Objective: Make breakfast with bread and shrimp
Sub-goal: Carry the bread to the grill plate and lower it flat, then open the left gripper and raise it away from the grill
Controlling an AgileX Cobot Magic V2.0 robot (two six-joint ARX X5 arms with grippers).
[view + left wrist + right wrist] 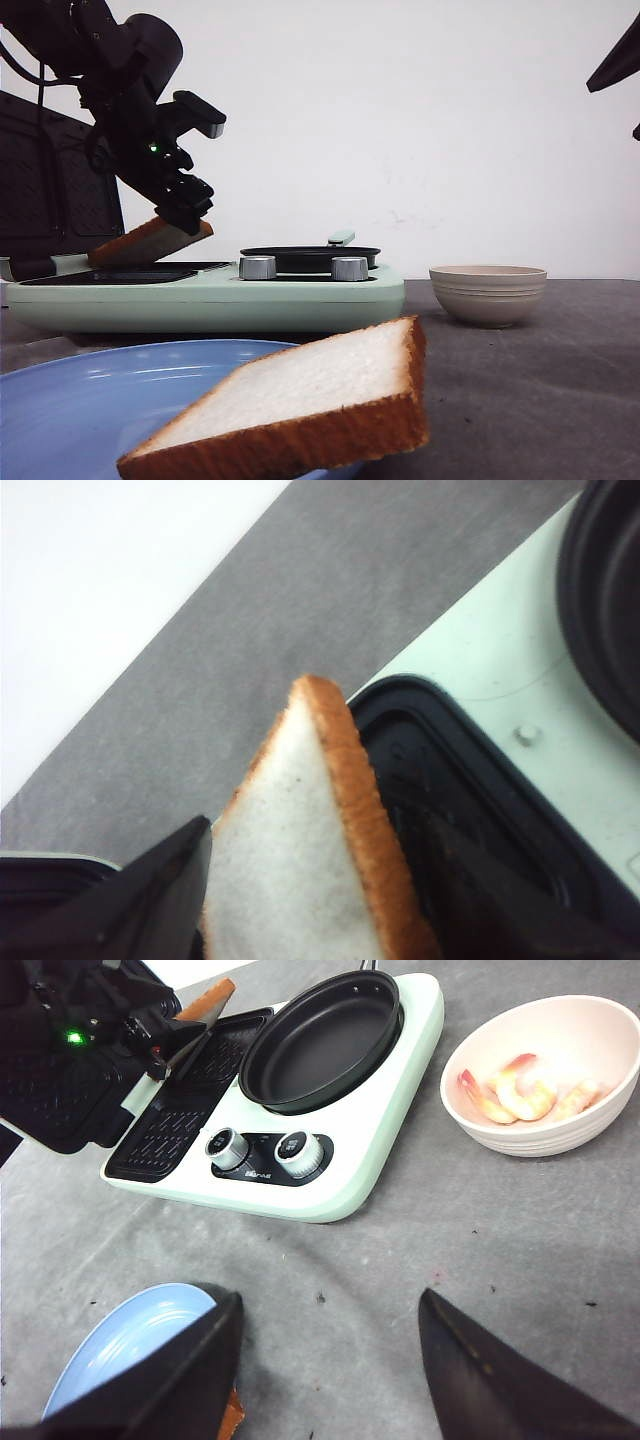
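Mint-green cooker (pixel 210 300) fills the table's middle, its grill plate (pixel 165 1135) at nine o'clock of the pan (pixel 318 1045). Left gripper (pixel 185 215) clamps a bread slice (pixel 150 242) tilted over the grill; it looks light, soft and crushable, best pinched by the crust. Another slice (pixel 300 400) leans on the blue plate (pixel 90 390). Shrimp (pixel 520 1092) sit in the bowl (pixel 600 1125), likely slippery. Right gripper (pixel 330 1370) stands open, its arm mostly cut off.

- A mint-green cooker (pixel 210 295) sits ahead of me at about eleven o'clock, with two silver knobs (pixel 257 267) on its front.
- Its round black pan (pixel 318 1040) occupies the right half.
- Its ribbed black grill plate (pixel 165 1130) fills the left half.
- A blue plate (pixel 90 400) lies nearest me, at about seven o'clock.
- Grey tabletop (pixel 470 1230) lies underneath.
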